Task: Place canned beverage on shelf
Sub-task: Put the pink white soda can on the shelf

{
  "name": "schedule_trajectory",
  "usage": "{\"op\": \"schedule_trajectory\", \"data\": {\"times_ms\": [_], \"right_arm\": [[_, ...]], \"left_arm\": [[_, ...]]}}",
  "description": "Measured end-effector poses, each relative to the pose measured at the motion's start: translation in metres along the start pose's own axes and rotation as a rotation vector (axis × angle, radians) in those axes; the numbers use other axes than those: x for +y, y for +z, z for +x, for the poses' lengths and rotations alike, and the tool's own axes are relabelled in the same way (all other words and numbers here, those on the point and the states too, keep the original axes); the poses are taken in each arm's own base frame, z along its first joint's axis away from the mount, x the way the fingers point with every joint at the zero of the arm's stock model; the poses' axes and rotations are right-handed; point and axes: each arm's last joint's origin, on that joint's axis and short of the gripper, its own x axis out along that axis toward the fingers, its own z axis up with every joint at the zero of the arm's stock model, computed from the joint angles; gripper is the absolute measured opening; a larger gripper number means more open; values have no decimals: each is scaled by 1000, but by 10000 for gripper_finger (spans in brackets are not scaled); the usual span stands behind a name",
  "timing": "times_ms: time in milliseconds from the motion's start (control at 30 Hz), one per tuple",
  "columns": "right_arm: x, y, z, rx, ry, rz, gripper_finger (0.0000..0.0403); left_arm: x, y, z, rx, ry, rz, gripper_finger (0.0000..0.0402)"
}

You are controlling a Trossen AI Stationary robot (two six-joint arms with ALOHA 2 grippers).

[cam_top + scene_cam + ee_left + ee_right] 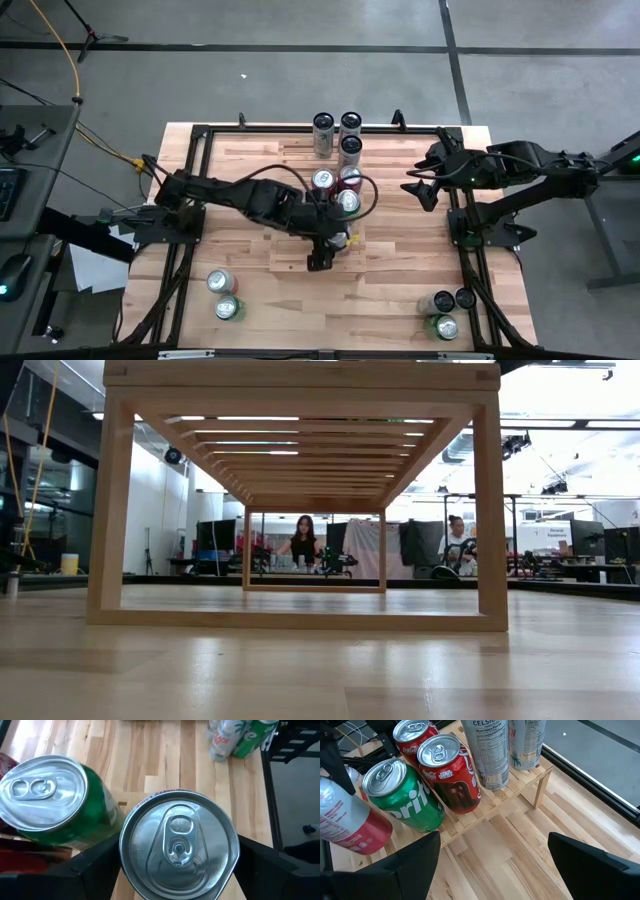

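Left gripper: my jaws wide around a silver-topped can, on the shelf.
Right gripper: my jaws wide, empty, right of shelf.
Shelf: cans standing there, green can nearest.

In the high view, the dark six-joint left arm reaches from the left edge toward the frame's centre, elbow bent, its two-finger hand pointing downward just below centre. Its dark fingers stand spread wide. The dark right arm waits folded at the right of the frame, its hand pointing left, fingers parted wide.
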Motion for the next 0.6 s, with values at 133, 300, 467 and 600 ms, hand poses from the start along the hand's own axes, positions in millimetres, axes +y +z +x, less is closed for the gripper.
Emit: {"op": "schedule_trajectory", "data": {"times_ms": [133,300,467,600], "right_arm": [[0,0,0,0,1,0,355],[0,0,0,8,10,-1,355],[0,0,0,8,11,-1,355],[0,0,0,9,12,-1,355]], "left_arm": [[3,1,1,2,7,-6,323],[4,1,1,-1,20,-5,323],[3,1,1,0,20,11,324],[4,1,1,0,21,65,324]]}}
